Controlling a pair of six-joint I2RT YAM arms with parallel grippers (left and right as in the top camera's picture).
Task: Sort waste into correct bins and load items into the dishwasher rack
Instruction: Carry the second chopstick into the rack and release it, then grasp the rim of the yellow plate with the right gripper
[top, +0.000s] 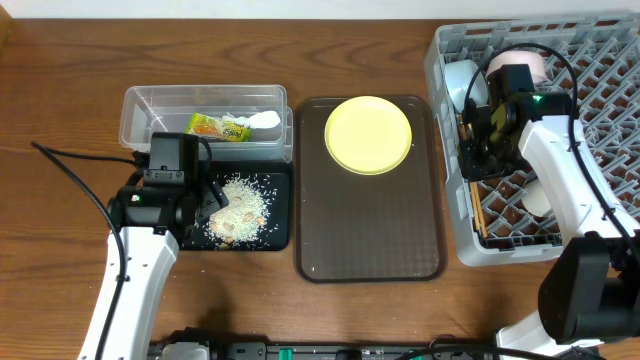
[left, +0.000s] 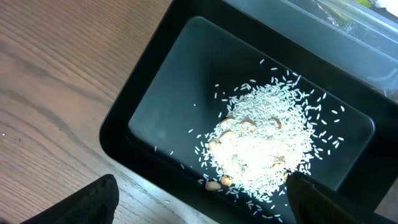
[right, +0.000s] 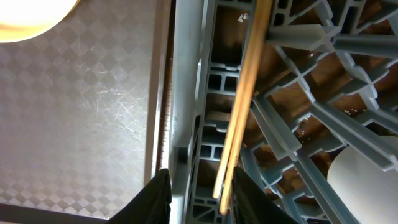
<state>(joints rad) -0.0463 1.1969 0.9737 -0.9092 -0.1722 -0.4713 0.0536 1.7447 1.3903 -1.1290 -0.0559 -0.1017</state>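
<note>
My left gripper (top: 215, 195) (left: 202, 205) hangs open over the near edge of the black tray (top: 283, 210) (left: 143, 93), which holds a heap of rice (top: 240, 210) (left: 261, 143). The snack wrapper (top: 217, 126) and crumpled paper (top: 262, 120) lie in the clear tub (top: 135, 110). The yellow plate (top: 368, 134) (right: 31, 18) sits on the brown tray. My right gripper (top: 475, 165) (right: 202, 196) is at the left wall of the grey rack (top: 600, 60) (right: 186, 93), jaws apart. The two chopsticks (top: 478, 215) (right: 245, 87) lie in the rack against its right finger, not squeezed.
The dark brown serving tray (top: 370, 230) (right: 81, 112) lies between the bins and the rack. In the rack stand a pale blue bowl (top: 460, 80), a white bowl (top: 520, 62) and a small pink cup (top: 535, 195) (right: 367, 180). The clear tub (left: 348, 25) adjoins the black tray's far side.
</note>
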